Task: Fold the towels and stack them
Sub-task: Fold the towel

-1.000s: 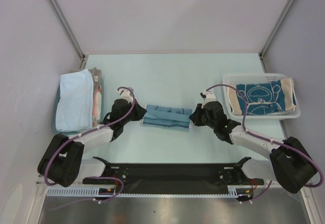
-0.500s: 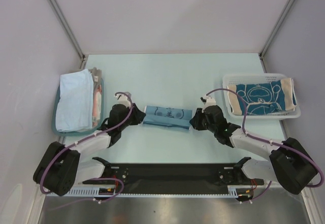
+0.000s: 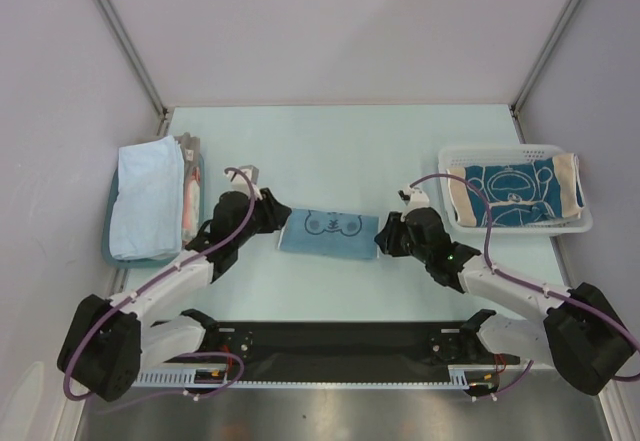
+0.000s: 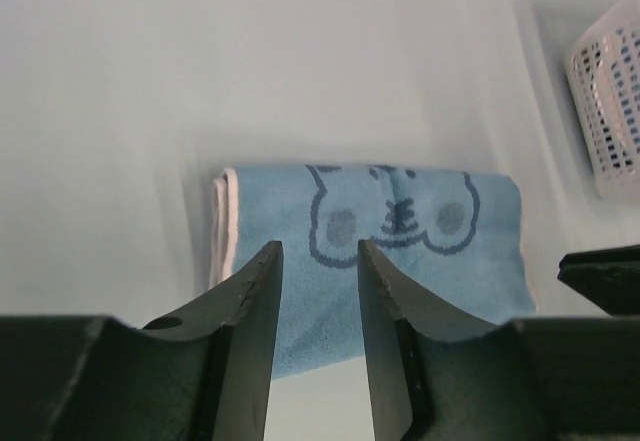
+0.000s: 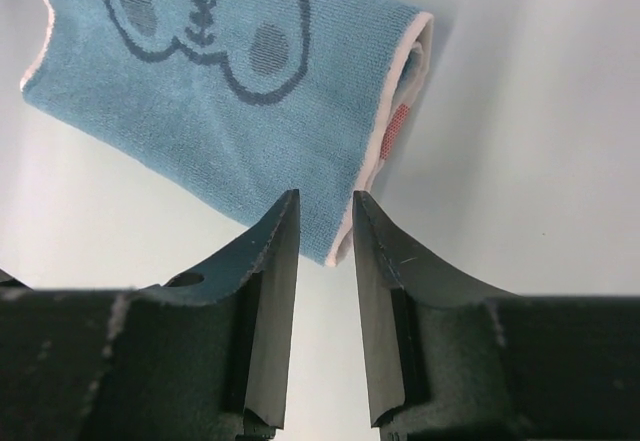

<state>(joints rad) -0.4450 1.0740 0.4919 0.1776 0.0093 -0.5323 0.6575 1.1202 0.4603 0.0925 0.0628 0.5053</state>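
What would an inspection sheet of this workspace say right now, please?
Surface: pale green table, flat, no spills seen.
Job's things: blue bear-face towel folded at centre; light blue towel in the teal tray; dark teal towel lying in the white basket.
Clutter: pinkish strip beside the light blue towel in the tray; cannot tell what it is.
Grippers: left gripper and right gripper open, one at each end of the bear-face towel.
Cables: purple cables loop along both arms; the right one crosses the basket's left end in the top view.
Surroundings: pale walls, metal struts.
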